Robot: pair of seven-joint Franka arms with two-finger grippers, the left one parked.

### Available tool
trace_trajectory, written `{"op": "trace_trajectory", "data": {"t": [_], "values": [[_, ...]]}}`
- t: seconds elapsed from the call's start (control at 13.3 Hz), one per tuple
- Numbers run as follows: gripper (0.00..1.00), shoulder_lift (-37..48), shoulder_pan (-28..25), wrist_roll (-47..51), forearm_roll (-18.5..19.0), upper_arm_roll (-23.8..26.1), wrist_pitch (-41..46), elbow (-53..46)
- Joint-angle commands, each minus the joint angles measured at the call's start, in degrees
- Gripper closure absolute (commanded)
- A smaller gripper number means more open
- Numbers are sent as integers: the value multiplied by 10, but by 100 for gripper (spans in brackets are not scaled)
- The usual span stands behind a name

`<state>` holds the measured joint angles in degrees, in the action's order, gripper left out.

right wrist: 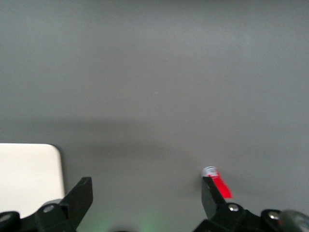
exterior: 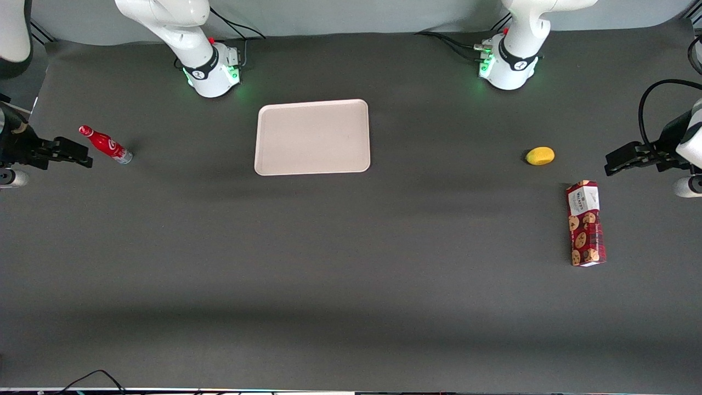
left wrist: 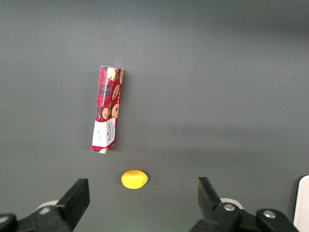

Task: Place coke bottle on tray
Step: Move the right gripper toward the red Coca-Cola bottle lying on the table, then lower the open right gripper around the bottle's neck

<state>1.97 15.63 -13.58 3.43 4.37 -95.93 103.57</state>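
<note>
The coke bottle lies on its side on the dark table at the working arm's end, red with a red cap and a silvery base. Its base end shows in the right wrist view, partly hidden by one finger. The pale pinkish-beige tray lies flat near the robot bases; a corner of it shows in the right wrist view. My gripper hangs beside the bottle's cap end, above the table. It is open and empty.
A yellow lemon-like object and a red cookie-printed box lie toward the parked arm's end of the table. Both also show in the left wrist view: the yellow object and the box. Dark table spreads between.
</note>
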Motion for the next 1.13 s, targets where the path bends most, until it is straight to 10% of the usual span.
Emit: {"op": "trace_trajectory", "data": {"t": [0.0, 1.05], "values": [[0, 40, 85, -133, 7, 4, -99, 130], [0, 121, 184, -258, 99, -90, -359, 436]]}}
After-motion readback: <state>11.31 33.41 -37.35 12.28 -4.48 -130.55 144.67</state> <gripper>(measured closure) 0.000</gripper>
